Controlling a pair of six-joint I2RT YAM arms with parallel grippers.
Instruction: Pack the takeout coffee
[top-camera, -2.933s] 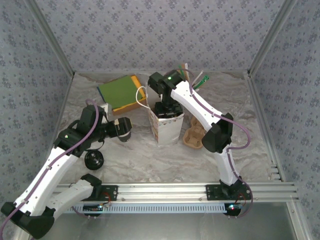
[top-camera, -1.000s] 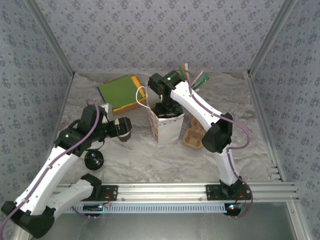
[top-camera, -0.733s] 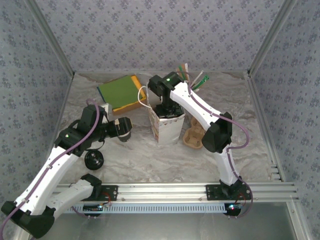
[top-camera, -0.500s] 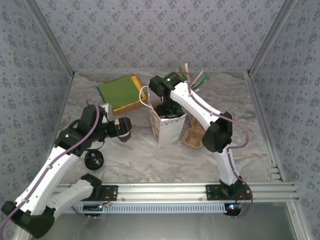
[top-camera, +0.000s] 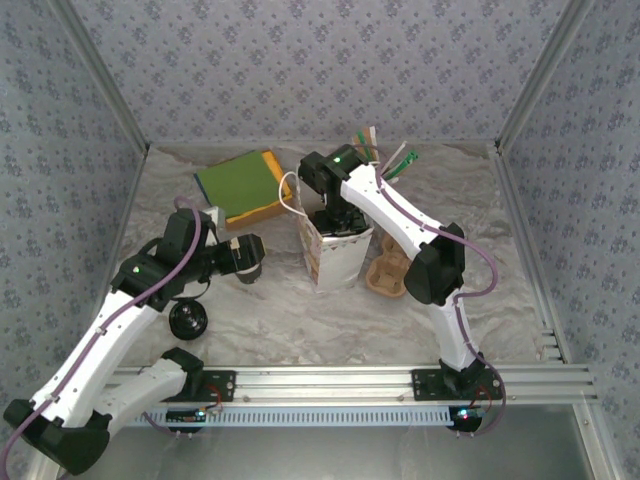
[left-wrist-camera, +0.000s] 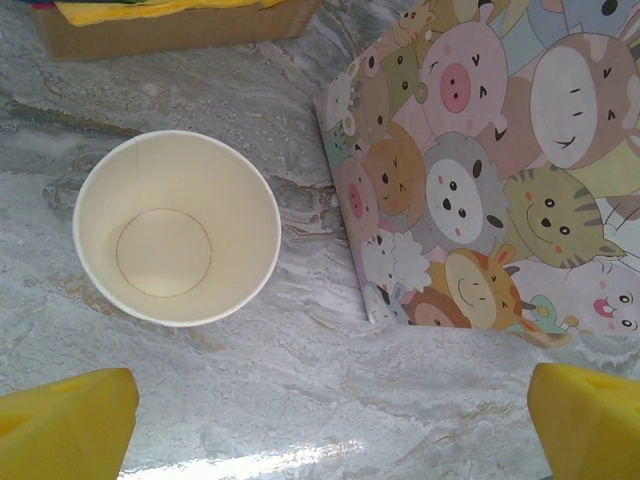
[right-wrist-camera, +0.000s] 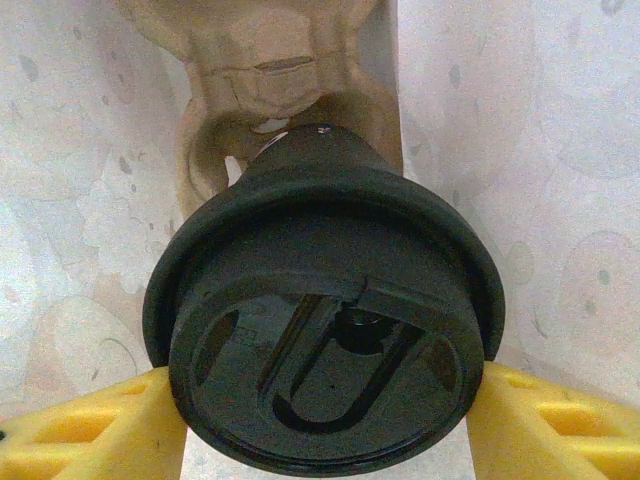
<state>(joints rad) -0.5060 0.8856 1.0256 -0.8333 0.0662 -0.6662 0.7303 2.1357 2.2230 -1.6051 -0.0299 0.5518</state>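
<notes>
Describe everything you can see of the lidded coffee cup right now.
The coffee cup is small and dark and narrows away from the wrist camera. It is capped with a round, glossy black plastic lid that has a raised rim and a U-shaped recess. It is roughly upright, lid toward the camera, pinched at the lid's sides by the yellow fingers of the right tool. It hangs inside the paper bag, above a brown pulp tray; whether it touches that tray cannot be told.

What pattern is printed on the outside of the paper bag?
Pastel cartoon animal faces cover the bag; the left wrist view shows it best.
</notes>
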